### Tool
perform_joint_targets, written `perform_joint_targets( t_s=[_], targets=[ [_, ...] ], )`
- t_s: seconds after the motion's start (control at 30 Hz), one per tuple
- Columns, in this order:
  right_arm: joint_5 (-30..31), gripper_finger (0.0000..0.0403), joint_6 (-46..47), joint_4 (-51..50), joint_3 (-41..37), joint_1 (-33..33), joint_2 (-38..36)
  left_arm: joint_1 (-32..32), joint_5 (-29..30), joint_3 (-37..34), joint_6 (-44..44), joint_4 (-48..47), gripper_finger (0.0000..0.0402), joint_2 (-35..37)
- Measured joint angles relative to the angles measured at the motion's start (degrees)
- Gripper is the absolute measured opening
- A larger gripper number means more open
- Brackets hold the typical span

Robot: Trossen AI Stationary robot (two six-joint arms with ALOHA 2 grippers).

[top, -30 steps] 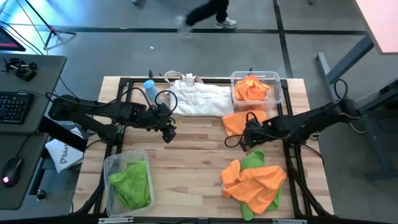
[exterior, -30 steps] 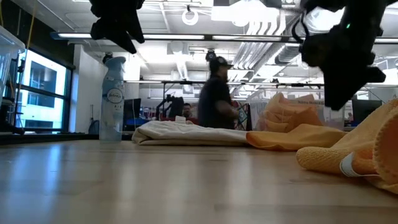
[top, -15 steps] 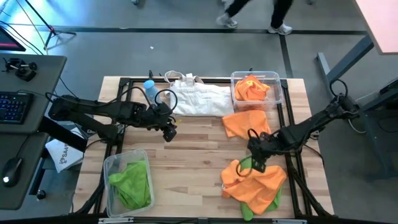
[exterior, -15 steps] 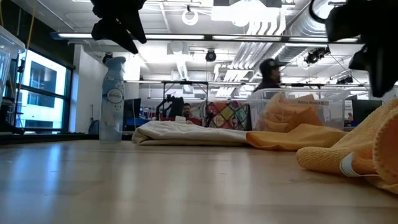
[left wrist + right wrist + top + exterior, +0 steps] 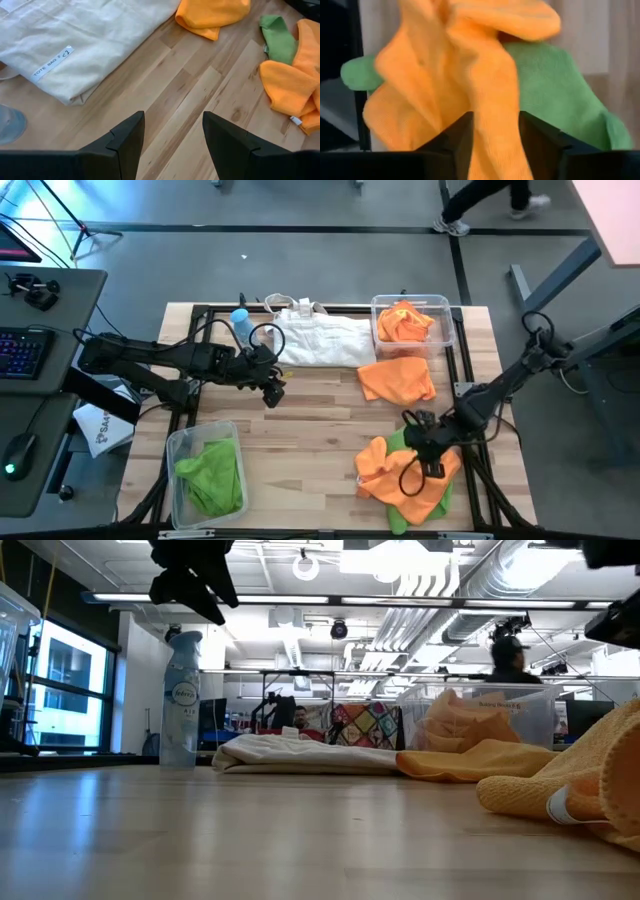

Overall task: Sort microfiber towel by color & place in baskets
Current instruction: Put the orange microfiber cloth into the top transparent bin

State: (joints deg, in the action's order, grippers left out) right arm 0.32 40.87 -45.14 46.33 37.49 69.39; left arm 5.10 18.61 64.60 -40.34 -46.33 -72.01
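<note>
The table [image 5: 320, 430] is pale wood planks with a smooth, matt grain. The towels [image 5: 405, 475] are soft, fuzzy cloth. The baskets [image 5: 445, 315] are clear glossy plastic. The bag [image 5: 85, 45] is matt woven canvas.

bare wood mid-table [image 5: 310, 425], tote bag [image 5: 320, 340] behind, towel pile [image 5: 405, 475] right

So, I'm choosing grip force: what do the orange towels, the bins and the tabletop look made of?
Orange towels: soft, matte, fuzzy cloth that folds limply. Bins: clear, glossy, probably rigid plastic; contents show through. Tabletop: light wooden planks with visible grain and a smooth finish.
</note>
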Motion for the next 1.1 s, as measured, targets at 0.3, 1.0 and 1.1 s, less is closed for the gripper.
perform_joint_targets(
  t_s=[0.3,1.0,1.1],
  targets=[
    [6.1,0.0227,-13.9,5.9,0.0,4.7,9.0,0.2,0.0,0.0,-0.1,0.0,0.0188,0.0],
    [1.5,0.0006,-4.8,-3.8,1.0,4.9,9.2,0.2,0.0,0.0,-1.4,0.0,0.0188,0.0],
    [3.9,0.0006,-3.7,-9.6,3.3,4.9,6.4,0.2,0.0,0.0,-1.3,0.0,0.0188,0.0]
  ],
)
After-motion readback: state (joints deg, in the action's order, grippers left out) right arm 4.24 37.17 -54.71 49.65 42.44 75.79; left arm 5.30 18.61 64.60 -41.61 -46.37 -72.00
